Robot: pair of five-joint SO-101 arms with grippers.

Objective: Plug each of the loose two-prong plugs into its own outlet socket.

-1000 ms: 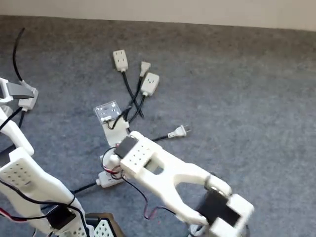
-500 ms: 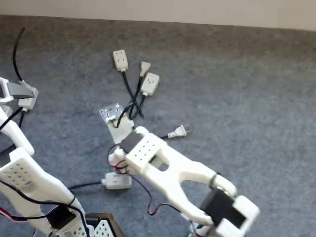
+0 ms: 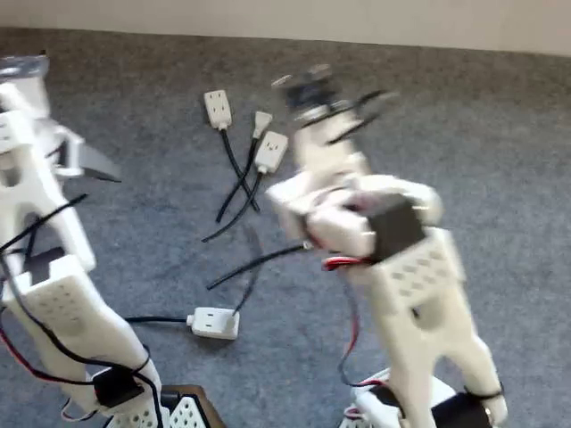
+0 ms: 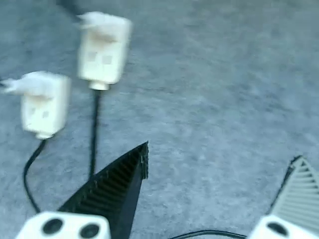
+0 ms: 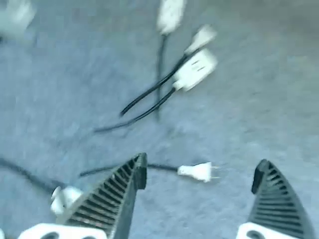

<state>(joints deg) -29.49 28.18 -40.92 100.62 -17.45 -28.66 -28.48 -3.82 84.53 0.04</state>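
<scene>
Two white outlet sockets (image 3: 217, 108) (image 3: 270, 152) lie at the back of the grey carpet, with a loose plug (image 3: 261, 120) between them. A third socket (image 3: 214, 323) lies near the front. Another two-prong plug (image 5: 197, 171) lies flat on the carpet. My right gripper (image 5: 202, 160) hangs open high above it, with the plug showing between its fingers. In the high view the right gripper (image 3: 308, 89) is raised and blurred. My left gripper (image 4: 222, 152) is open and holds nothing, with two sockets (image 4: 102, 47) (image 4: 44, 102) beyond it. It stands at the left (image 3: 85, 160) in the high view.
Black cables (image 3: 236, 187) trail from the back sockets toward the middle of the carpet, and another cable (image 3: 156, 319) runs from the front socket. A pale wall edge (image 3: 357, 22) bounds the carpet at the back. Open carpet lies to the right.
The right arm has lifted from low over the carpet's middle and swung up and back, and now covers the plug in the high view. The left arm has moved too.
</scene>
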